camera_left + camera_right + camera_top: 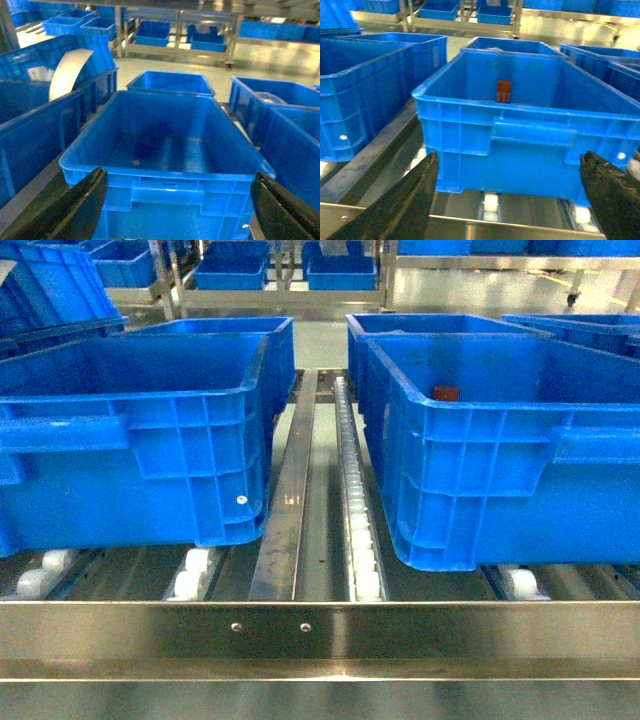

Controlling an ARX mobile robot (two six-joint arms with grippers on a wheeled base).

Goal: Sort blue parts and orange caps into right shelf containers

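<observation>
Two large blue crates stand side by side on the steel roller shelf (320, 630): a left container (130, 440) and a right container (500, 460). An orange cap (446, 393) stands upright inside the right one, near its far wall, and shows too as the cap (503, 91) in the right wrist view. In the left container (165, 175) a small dark-blue block (147, 145), seemingly a blue part, rests on the floor. My left gripper (178, 172) hangs open in front of that crate, holding nothing. My right gripper (510, 155) is open and empty before the right crate (530, 135). Neither gripper shows in the head view.
A steel rail (290, 500) and a row of white rollers (355, 500) run between the two crates. More blue crates (230, 265) stand behind and on both sides. A curved white sheet (67, 72) sticks out of the crate to the left.
</observation>
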